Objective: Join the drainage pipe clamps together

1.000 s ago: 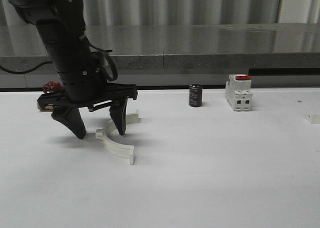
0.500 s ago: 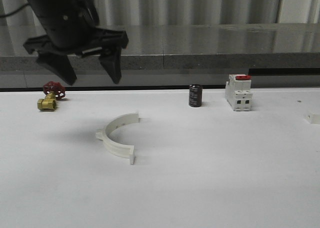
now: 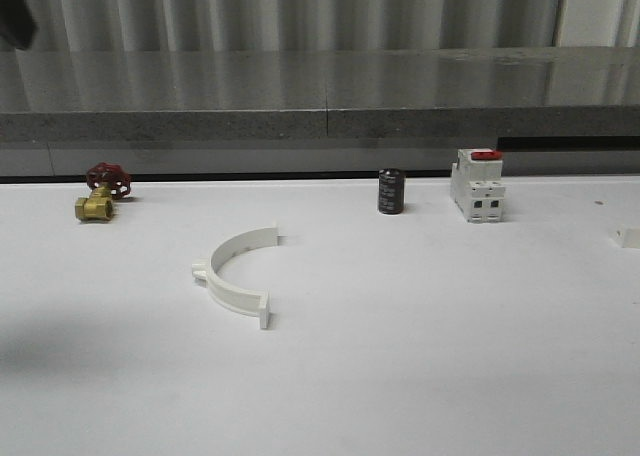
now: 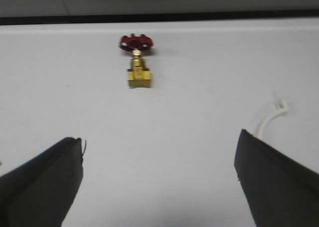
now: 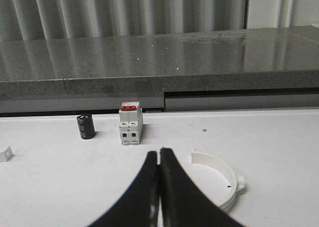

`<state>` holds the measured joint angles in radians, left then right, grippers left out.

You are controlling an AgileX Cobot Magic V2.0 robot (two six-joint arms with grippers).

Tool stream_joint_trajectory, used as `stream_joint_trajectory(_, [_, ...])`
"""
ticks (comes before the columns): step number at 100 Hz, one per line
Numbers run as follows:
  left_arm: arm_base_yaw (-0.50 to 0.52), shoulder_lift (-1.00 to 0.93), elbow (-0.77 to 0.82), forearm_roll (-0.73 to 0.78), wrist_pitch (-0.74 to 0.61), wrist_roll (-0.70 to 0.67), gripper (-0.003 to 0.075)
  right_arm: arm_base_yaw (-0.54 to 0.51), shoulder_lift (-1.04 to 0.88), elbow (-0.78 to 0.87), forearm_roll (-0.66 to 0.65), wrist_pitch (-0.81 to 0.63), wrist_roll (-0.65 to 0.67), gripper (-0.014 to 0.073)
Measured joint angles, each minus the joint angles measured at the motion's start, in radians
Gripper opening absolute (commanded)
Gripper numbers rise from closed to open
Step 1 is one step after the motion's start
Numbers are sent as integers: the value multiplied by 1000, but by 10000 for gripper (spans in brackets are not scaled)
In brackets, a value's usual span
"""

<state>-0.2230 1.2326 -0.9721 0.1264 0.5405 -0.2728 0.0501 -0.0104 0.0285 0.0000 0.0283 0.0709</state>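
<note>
One drainage pipe clamp (image 3: pixel 238 274), a white half-ring, lies flat on the white table left of centre, its open side facing right. One end of this clamp (image 4: pixel 270 120) shows beside the right finger in the left wrist view. My left gripper (image 4: pixel 158 137) hangs open and empty above the table, jaws wide apart. In the right wrist view a second white half-ring clamp (image 5: pixel 222 177) lies on the table just beside my right gripper (image 5: pixel 158 151). That gripper is shut with nothing between its fingers and does not touch the clamp.
A brass valve with a red handwheel (image 3: pixel 100 191) sits at the back left. A black cylinder (image 3: pixel 391 191) and a white boxy switch with a red top (image 3: pixel 477 184) stand at the back. One end of the second clamp shows at the right edge.
My left arm has risen from around the clamp and moved up and left, almost out of the front view. The clamp stays lying on the table.
</note>
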Motion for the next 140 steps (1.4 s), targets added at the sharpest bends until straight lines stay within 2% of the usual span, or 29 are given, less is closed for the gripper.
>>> stream_joint_trajectory(18, [78,-220,176,5,-58,0,606,0,0,0,0,0,0,-66])
stream_joint_trajectory(39, [83,-431,349,3,-72,0,605,0,0,0,0,0,0,-66])
stream_joint_trajectory(51, [83,-544,434,3,-72,0,563,0,0,0,0,0,0,-66])
stream_joint_trajectory(65, [83,-659,504,3,-73,0,430,0,0,0,0,0,0,-66])
stream_joint_trajectory(96, [83,-748,522,1,-73,0,-23,0,0,0,0,-8,0,-66])
stream_joint_trajectory(128, [83,-748,524,1,-71,0,-20,0,0,0,0,-28,0,-66])
stream_joint_trajectory(140, [83,-748,524,1,-71,0,-20,0,0,-71,0,63,0,-66])
